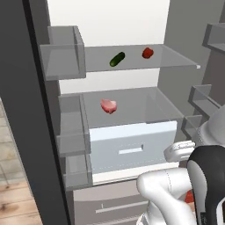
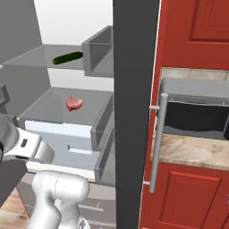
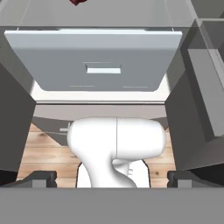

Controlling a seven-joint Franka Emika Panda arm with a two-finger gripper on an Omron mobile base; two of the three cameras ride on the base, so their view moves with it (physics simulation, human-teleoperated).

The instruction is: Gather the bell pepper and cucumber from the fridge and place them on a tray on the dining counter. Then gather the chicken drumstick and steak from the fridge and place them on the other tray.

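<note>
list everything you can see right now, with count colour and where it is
fridge: 1, grey outside, white inside, doors open in front of the robot
cucumber: 1, dark green, upper glass shelf, left of the pepper
bell pepper: 1, glossy red, upper glass shelf, right of the cucumber
steak: 1, pinkish red, lower glass shelf above the drawer
drawer: 1, pale, below the lower shelf, closed
door bins: several, grey, on both open doors
cabinets: red, right of the fridge in the right base view
counter top: 1, beige marbled, on the red cabinets
wood floor: brown, below the left door
gripper: 1, dark fingertips, open, low in front of the drawer, holding nothing
</note>
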